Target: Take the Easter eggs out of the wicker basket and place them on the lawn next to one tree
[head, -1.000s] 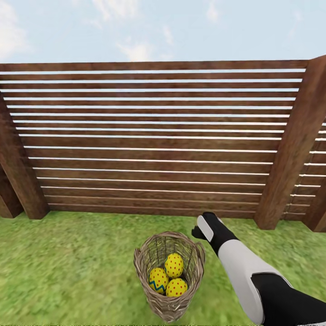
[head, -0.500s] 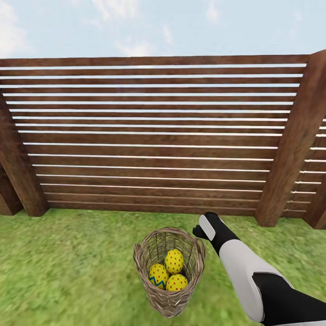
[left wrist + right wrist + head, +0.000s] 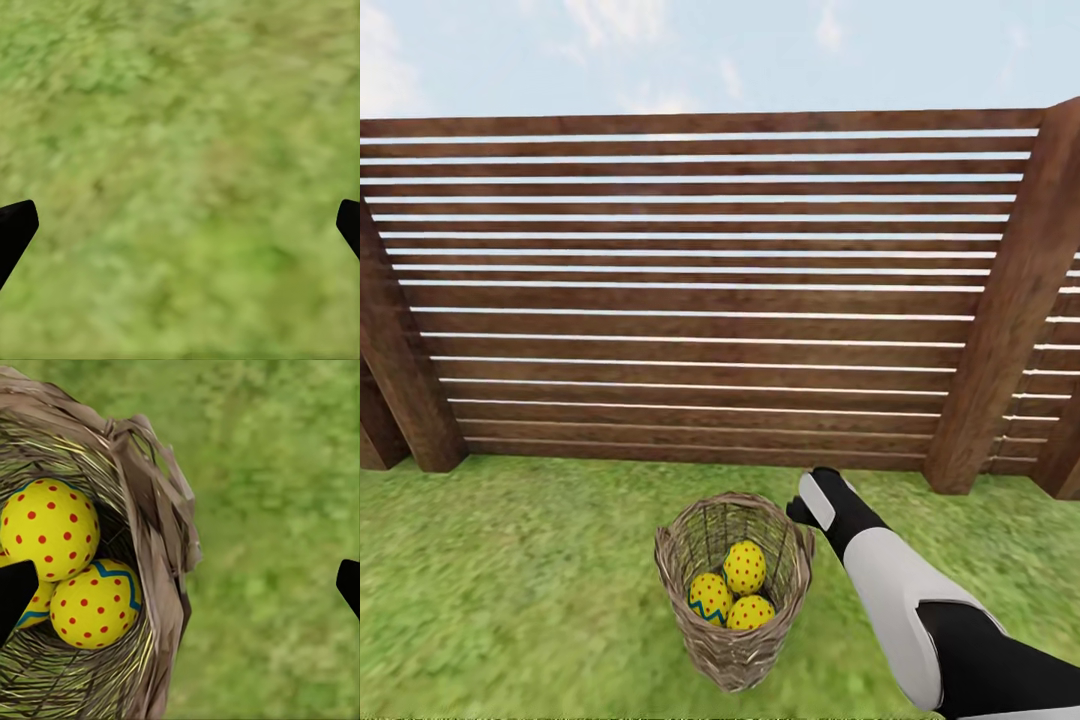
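Right gripper hangs spread wide over the wicker basket's rim, one fingertip above the eggs, the other above bare lawn. All three Easter eggs sit deep inside. Descend like this and a finger likely catches the weave, tipping the basket. Left gripper gapes over grass.

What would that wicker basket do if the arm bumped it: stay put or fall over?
The wicker basket narrows toward its base, so it could tip if nudged near the rim. Its open, see-through weave suggests it is light and would slide easily on the lawn. The three Easter eggs lie low inside, which may steady it a little.
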